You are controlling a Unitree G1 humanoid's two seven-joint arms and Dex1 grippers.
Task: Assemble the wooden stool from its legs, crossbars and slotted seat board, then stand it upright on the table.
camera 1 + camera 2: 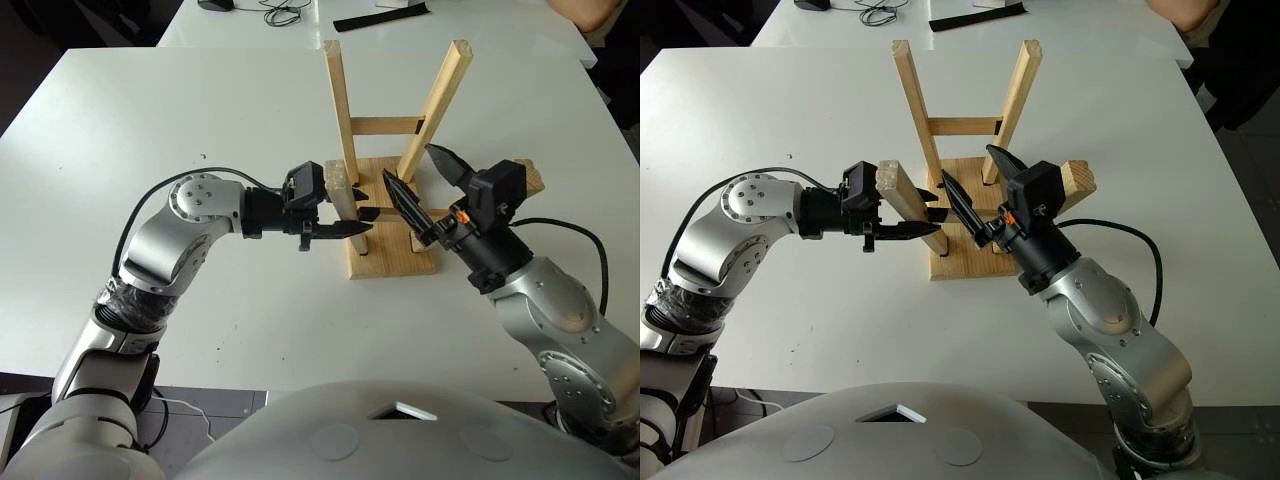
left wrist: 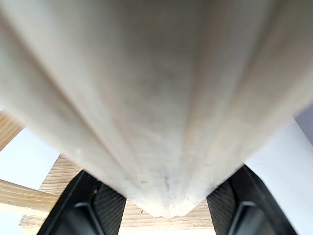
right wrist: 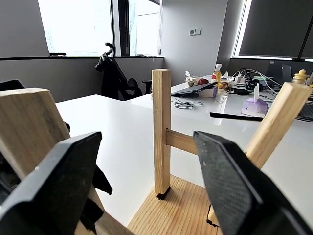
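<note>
The slotted seat board [image 1: 390, 258] lies flat on the white table. Two legs [image 1: 338, 100] [image 1: 440, 100] stand up from its far side, joined by a crossbar [image 1: 385, 125]. My left gripper [image 1: 365, 220] is shut on a third leg [image 1: 345, 190] at the board's near left corner; in the left wrist view this leg [image 2: 156, 98] runs between the fingers [image 2: 98, 205]. A fourth leg [image 1: 530, 175] leans at the right, partly hidden behind my right arm. My right gripper [image 1: 420, 180] hangs open over the board, nothing between its fingers [image 3: 54, 181], facing the far legs [image 3: 161, 127].
The table [image 1: 200, 120] has free room to the left and in front of the board. A second table behind carries cables [image 1: 285, 10] and a black strip [image 1: 380, 18]. The table's right edge [image 1: 625, 130] runs well clear of the fourth leg.
</note>
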